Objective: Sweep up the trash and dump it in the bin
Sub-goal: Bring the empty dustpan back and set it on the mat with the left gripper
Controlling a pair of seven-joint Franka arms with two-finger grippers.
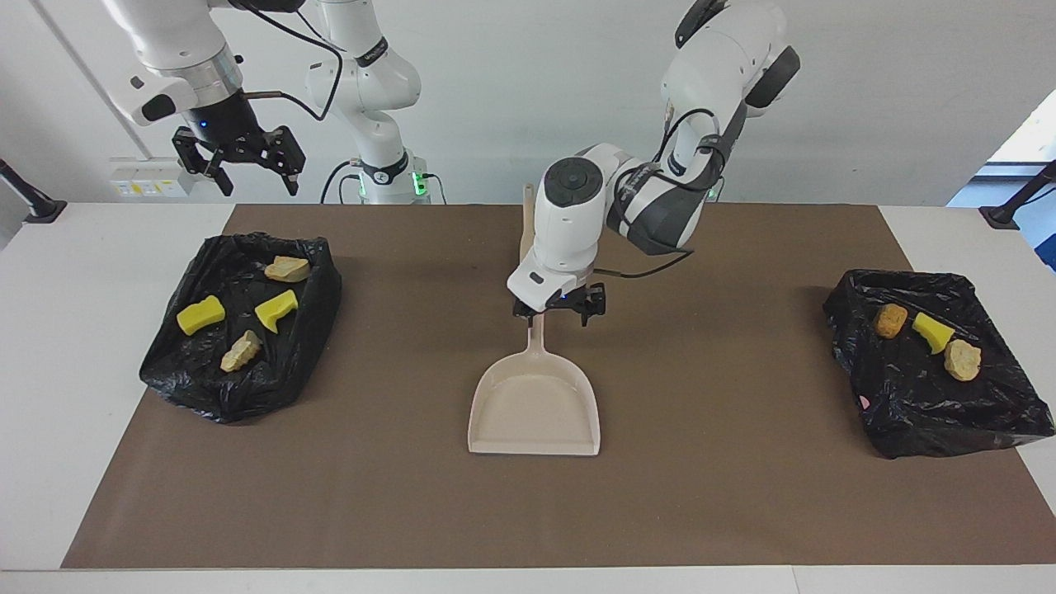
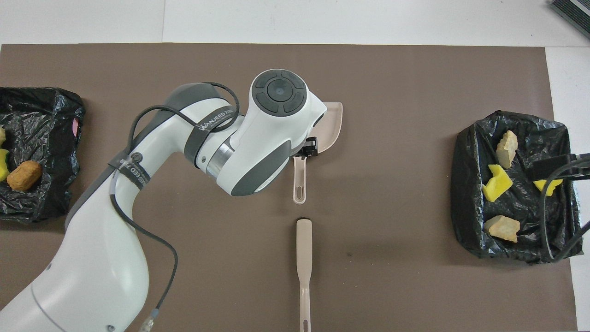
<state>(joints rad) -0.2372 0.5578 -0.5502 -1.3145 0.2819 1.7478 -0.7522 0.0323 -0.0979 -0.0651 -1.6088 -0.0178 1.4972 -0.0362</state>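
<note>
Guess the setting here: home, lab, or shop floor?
Likely a robotics lab: two arms mounted at a white table with a brown mat, and sponge scraps staged in black-lined bins.

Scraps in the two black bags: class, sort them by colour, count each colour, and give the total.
Yellow: 3, two in the bag at the right arm's end, one in the bag at the left arm's end.
Beige: 3, two at the right arm's end, one at the left arm's end.
Orange-brown: 1, at the left arm's end.
Total: 7
</note>
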